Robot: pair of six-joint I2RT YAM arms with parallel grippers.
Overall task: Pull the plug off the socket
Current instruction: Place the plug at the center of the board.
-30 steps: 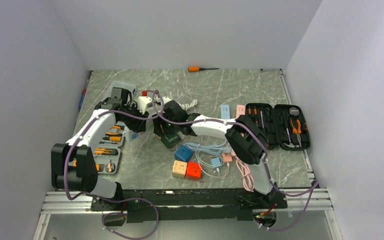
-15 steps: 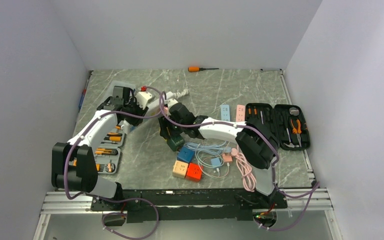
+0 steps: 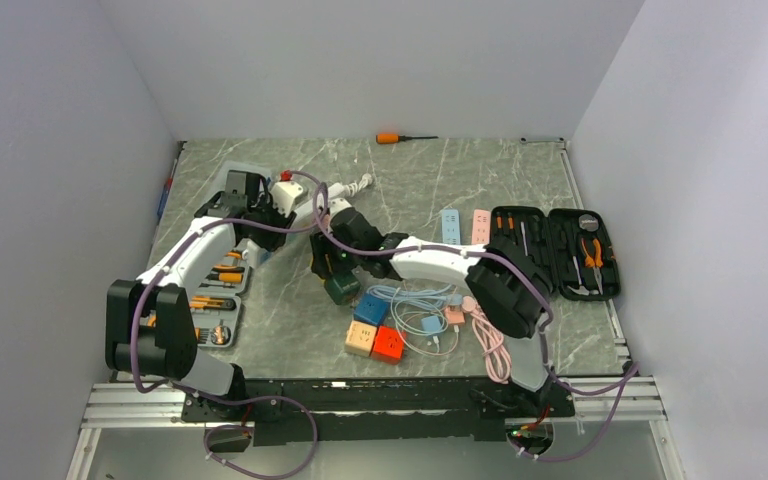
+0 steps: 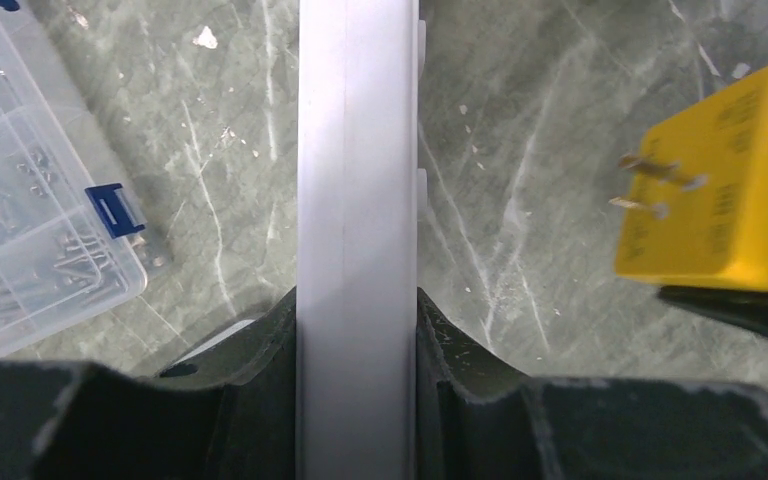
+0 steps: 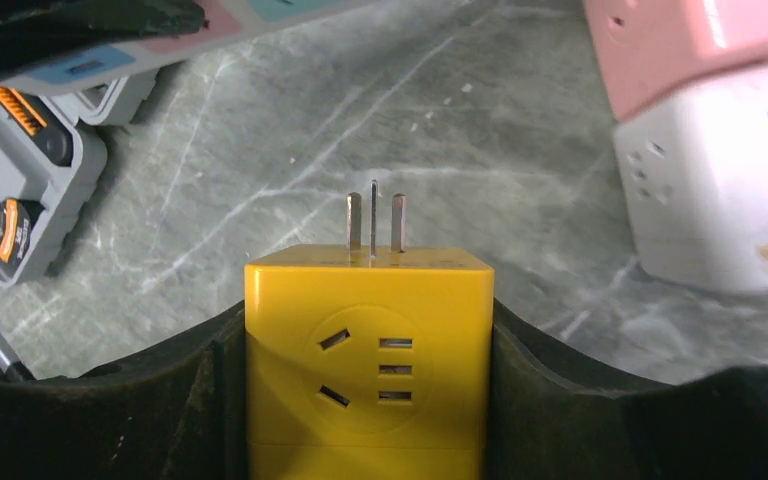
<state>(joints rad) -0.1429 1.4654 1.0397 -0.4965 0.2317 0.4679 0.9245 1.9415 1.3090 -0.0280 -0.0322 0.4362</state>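
Note:
My left gripper (image 4: 358,330) is shut on a long white socket strip (image 4: 358,180), which runs straight out from between its fingers. In the top view this gripper (image 3: 268,215) holds the strip (image 3: 305,195) at the back left. My right gripper (image 5: 368,330) is shut on a yellow cube plug (image 5: 368,360). Its metal prongs (image 5: 373,220) stick out bare over the table. In the left wrist view the yellow plug (image 4: 720,190) hangs to the right of the strip, apart from it. In the top view the right gripper (image 3: 332,250) is just near of the strip.
A clear screw box (image 4: 30,200) lies left of the strip. A grey tool tray (image 3: 215,290) sits at the left. A white cube (image 5: 720,190), a pink cube (image 5: 700,40), coloured cubes (image 3: 375,335) and cables (image 3: 430,315) lie nearby. A black tool case (image 3: 555,250) is at the right.
The left gripper has carried the white strip toward the back. The right gripper with the yellow plug has drawn toward the near side, so plug and strip now stand apart.

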